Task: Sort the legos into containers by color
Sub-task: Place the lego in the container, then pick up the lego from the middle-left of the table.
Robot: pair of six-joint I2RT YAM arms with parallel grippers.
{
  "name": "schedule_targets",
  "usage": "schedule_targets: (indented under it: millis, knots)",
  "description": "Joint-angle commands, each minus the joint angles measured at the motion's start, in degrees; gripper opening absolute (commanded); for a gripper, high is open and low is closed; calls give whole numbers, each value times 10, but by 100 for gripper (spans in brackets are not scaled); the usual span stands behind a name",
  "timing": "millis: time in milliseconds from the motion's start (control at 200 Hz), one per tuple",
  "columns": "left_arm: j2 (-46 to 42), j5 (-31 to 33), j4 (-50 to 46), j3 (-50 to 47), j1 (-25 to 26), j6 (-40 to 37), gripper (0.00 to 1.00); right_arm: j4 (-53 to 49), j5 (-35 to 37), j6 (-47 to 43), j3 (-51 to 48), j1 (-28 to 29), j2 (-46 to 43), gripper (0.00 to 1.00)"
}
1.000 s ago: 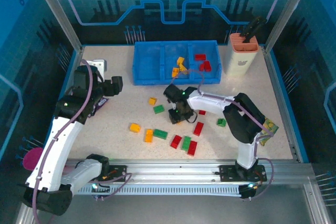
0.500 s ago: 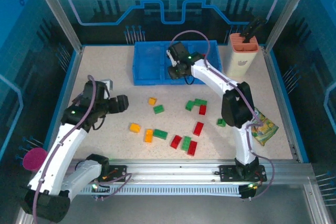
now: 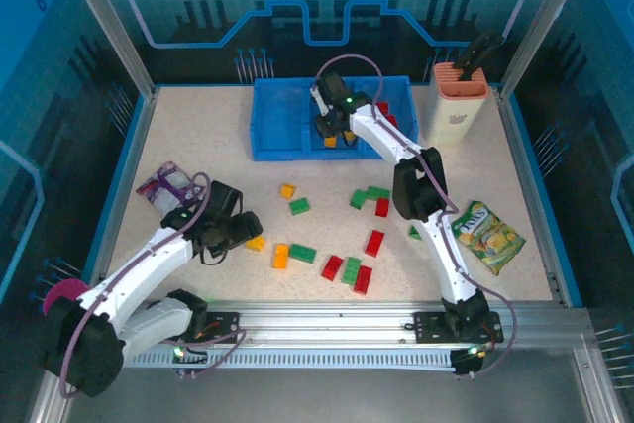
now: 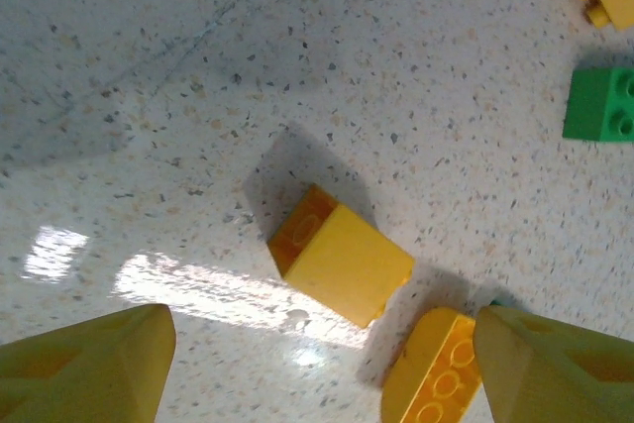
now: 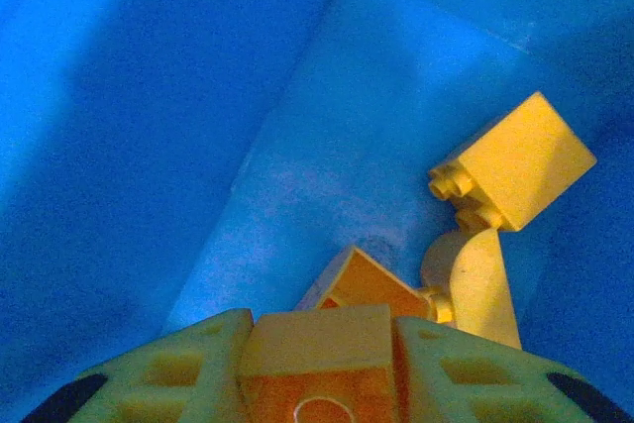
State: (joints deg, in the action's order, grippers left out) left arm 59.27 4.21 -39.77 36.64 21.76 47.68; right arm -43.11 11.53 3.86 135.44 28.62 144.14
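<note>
Left gripper point(image 4: 317, 326), jaws apart, hangs over a yellow brick point(image 4: 342, 263) skewed between its jaws; right gripper point(image 5: 319, 332) clamps an orange-yellow brick point(image 5: 315, 359) above the bin's middle compartment point(image 5: 327, 146).

High rear camera overlooks table point(image 3: 198, 136) — 2 wrist cameras close.

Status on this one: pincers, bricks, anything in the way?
Right pincer shut on orange-yellow brick, over blue bin, middle compartment. Left pincer open over loose yellow brick on table. Second yellow brick crowds one finger.
</note>
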Motion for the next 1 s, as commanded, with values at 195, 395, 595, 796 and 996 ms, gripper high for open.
schedule_targets:
  millis: [195,395,595,796,996]
  knots:
    - [46,8,30,4,19,158,84,29,-19,-46,-2,-6,-12,54]
    - [124,18,-36,41,33,228,84,45,-34,-62,-16,-5,-32,59]
    - [142,23,3,31,57,275,76,66,-46,-72,-48,-5,-67,60]
    - [168,34,-1,37,63,286,71,87,-49,-69,-91,-4,-105,60]
    - [194,44,23,32,63,297,69,111,-57,-62,-143,-1,-156,61]
